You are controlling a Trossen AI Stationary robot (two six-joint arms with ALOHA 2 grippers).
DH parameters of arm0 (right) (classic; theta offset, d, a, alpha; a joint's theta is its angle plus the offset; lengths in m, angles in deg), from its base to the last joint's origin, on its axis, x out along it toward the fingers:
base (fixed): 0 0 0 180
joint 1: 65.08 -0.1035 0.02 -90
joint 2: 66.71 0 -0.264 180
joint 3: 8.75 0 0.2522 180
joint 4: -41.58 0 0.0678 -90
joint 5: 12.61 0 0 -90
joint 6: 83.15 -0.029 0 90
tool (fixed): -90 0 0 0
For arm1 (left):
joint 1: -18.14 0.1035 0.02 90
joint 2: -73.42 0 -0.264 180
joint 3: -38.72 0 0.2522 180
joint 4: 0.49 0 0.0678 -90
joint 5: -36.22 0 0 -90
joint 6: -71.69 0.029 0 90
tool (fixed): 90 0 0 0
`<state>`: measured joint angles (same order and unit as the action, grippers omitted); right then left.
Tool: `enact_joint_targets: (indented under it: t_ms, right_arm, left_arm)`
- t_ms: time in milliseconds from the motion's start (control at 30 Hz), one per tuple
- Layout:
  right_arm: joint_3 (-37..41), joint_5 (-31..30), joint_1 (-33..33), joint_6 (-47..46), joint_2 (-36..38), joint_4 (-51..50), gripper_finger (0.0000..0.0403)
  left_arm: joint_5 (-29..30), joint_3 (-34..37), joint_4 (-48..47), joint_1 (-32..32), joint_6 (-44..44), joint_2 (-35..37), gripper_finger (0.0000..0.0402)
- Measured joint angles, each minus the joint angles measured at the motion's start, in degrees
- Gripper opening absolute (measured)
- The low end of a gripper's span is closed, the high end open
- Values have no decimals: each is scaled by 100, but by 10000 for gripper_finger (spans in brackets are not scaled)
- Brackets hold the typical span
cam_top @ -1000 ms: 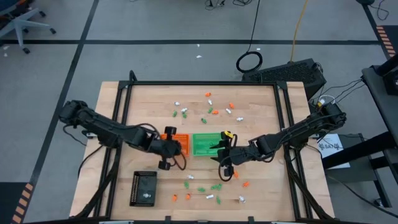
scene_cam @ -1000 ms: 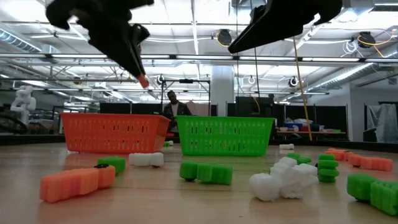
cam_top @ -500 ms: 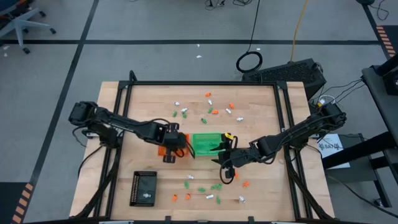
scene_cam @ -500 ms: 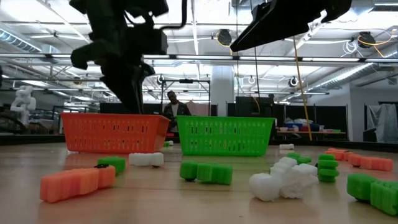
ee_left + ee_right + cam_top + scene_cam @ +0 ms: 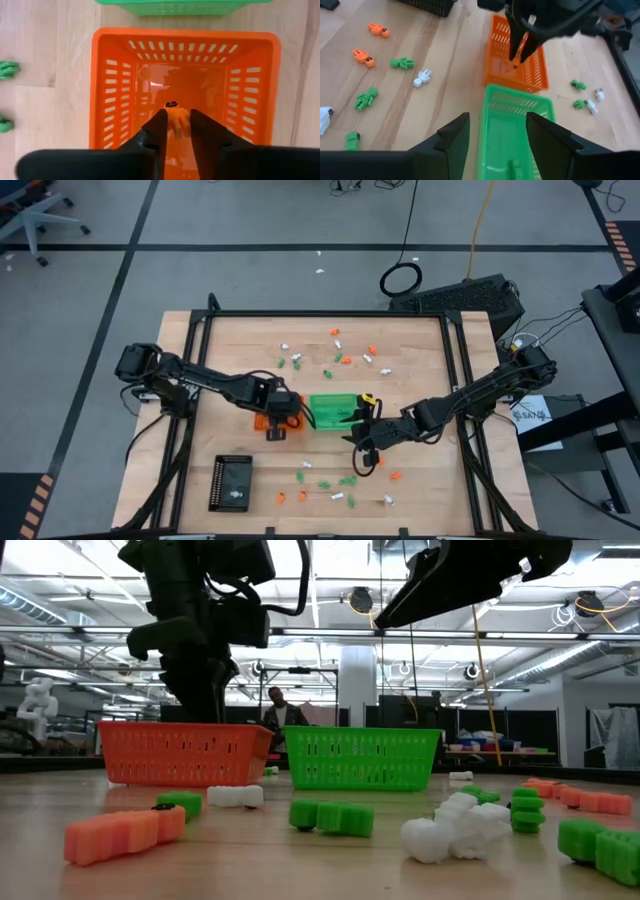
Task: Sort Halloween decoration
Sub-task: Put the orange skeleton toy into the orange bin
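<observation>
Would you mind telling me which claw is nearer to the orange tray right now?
The left. The left claw hangs directly over the orange tray, holding an orange trinket. The right claw is over the neighbouring green tray.

The table is pale wood with a visible grain and a smooth, slightly satin finish. The orange tray is glossy plastic with slotted walls, and its floor gives reflections. The green tray is the same kind of perforated plastic. The small trinkets look like matt moulded plastic with ribbed surfaces. The left gripper's fingers are dark, matt and smooth.
</observation>
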<state>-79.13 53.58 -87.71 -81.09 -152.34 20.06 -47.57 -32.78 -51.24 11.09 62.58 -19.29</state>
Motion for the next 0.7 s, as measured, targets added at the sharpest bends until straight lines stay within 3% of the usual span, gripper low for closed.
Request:
enact_joint_targets:
  t_ms: [267, 533, 700]
  right_arm:
    - [2, -467, -292, -1255, 177, -1208, 178]
    - [2, -621, -818, -3048, 514, -2665, 178]
    - [144, -626, -977, -4052, 448, -3500, 178]
  left_arm:
    - [57, 0, -22, -61, -354, 0, 128]
    - [38, -1, -133, -285, -855, 117, 134]
    - [736, -5, 6, -653, -794, 258, 134]
